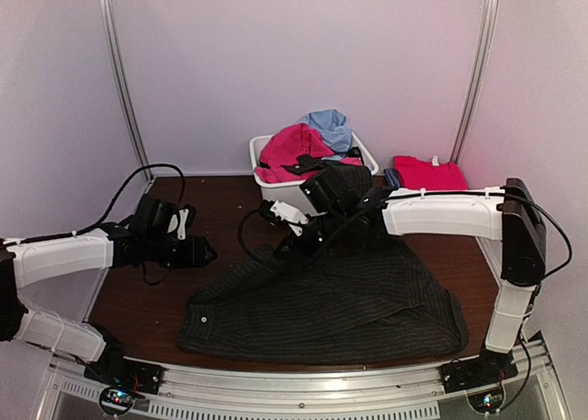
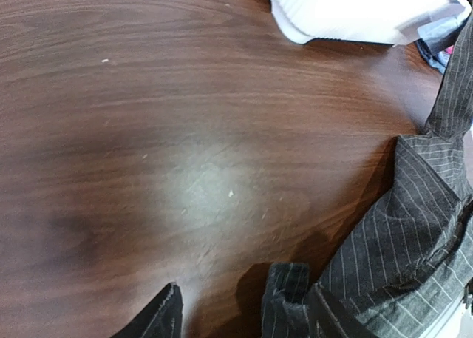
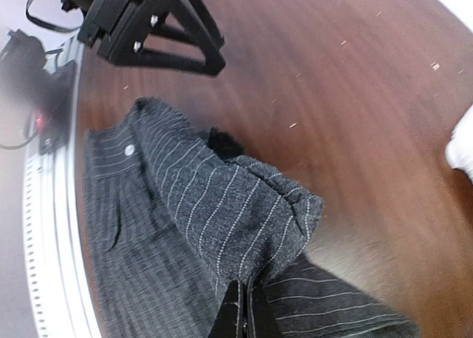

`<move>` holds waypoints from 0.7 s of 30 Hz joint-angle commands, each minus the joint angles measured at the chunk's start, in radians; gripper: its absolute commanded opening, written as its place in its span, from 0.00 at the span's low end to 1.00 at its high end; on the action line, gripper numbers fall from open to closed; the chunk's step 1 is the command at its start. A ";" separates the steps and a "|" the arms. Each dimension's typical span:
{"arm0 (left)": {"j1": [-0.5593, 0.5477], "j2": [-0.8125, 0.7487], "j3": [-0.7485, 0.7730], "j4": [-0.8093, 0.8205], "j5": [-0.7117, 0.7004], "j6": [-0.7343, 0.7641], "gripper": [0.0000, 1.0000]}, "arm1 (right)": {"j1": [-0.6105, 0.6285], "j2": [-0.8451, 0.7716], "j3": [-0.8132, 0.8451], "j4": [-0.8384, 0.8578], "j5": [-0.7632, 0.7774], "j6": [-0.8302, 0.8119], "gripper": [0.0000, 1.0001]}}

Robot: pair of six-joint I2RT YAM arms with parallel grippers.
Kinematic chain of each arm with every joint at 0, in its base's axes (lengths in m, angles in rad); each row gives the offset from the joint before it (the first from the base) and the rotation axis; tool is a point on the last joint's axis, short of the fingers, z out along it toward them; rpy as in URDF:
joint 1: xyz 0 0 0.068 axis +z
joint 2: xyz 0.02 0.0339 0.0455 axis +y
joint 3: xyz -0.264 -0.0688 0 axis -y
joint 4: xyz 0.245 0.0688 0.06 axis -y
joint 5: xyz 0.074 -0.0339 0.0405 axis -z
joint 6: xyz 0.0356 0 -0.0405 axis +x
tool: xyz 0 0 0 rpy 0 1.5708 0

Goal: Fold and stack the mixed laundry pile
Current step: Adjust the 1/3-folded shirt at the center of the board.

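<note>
A black pinstriped garment (image 1: 331, 300) lay spread over the near middle of the dark wooden table (image 1: 147, 300), mostly flat, with its far left edge drawn up into a raised ridge. It was the one piece of the mixed laundry pile being worked on.

The right gripper (image 1: 277, 251) had its fingers pressed together on that lifted edge. In the right wrist view a thick fold of the striped cloth (image 3: 222, 205) hung over the closed fingertips (image 3: 240, 312). The right arm reached from the near right corner, elbow high, its forearm stretching leftward across the table and the wrist tipped down toward the cloth.

The left gripper (image 1: 197, 252) hovered low over bare table just left of the garment, jaws parted with nothing between them. Its arm came in from the left edge, forearm nearly level.

Behind the garment, a white plastic tub (image 1: 276, 192) stood against the back wall, holding a bright pink-red garment (image 1: 294, 149) and a light blue one (image 1: 331, 126), heaped and unfolded. To the tub's right a second pink-red piece (image 1: 430, 174) lay flat and squared off on the table, apparently folded.

By this evidence the task was at an early stage: perhaps one item finished, the pinstriped garment not yet folded, and the tub's contents waiting.
</note>
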 commanded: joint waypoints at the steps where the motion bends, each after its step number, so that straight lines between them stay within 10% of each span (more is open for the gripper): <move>1: 0.008 0.138 0.049 0.246 0.121 0.016 0.59 | 0.001 -0.002 0.054 0.068 0.132 -0.104 0.00; 9: 0.005 0.370 0.063 0.506 0.495 -0.023 0.31 | 0.003 -0.071 -0.035 0.220 0.283 -0.205 0.00; 21: 0.030 -0.158 -0.144 0.101 0.220 -0.095 0.00 | 0.001 0.220 0.238 0.368 0.305 -0.203 0.00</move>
